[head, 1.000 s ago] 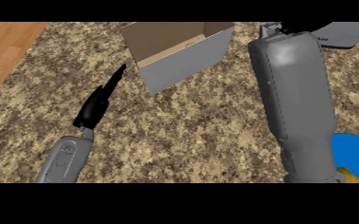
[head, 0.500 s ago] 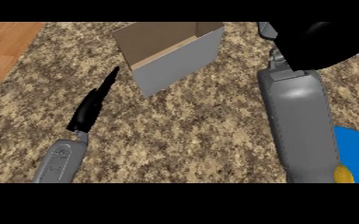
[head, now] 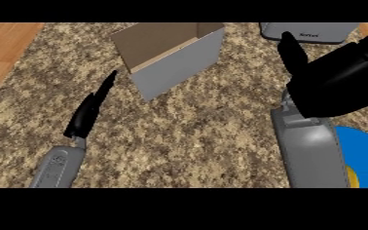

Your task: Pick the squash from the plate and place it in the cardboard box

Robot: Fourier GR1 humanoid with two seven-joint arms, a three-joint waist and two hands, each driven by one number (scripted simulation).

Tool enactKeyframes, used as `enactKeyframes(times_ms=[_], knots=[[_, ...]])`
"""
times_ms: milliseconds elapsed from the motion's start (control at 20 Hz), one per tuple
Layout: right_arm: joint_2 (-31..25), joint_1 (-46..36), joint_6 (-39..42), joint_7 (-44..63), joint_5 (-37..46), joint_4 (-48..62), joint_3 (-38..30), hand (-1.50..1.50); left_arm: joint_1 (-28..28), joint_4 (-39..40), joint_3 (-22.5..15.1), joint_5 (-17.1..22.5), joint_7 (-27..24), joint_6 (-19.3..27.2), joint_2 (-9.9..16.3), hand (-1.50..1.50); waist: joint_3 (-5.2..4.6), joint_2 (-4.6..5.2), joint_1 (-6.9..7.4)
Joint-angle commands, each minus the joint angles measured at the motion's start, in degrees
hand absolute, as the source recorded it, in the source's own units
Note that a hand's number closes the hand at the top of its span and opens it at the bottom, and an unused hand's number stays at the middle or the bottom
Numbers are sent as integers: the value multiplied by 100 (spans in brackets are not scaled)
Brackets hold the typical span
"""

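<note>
Head view, cardboard box [head: 176,58] between straight-fingered left hand [head: 90,111], spread right hand [head: 330,85], blue plate [head: 354,148].

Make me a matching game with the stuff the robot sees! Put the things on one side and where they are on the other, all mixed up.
Things:
1. cardboard box
2. left hand
3. right hand
4. blue plate

Places:
A. lower right edge, partly hidden by the right forearm
B. top middle of the counter, open side up
C. left of the box, fingers straight
D. right of the box, raised above the counter

Pairs: 1-B, 2-C, 3-D, 4-A
</note>
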Motion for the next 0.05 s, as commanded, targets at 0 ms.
enactKeyframes(times_ms=[0], knots=[[0, 554, -206, 1413, -27, -385, 403, -150, 90, -15, 31, 16, -15, 37, -12, 0, 6, 7, -59]])
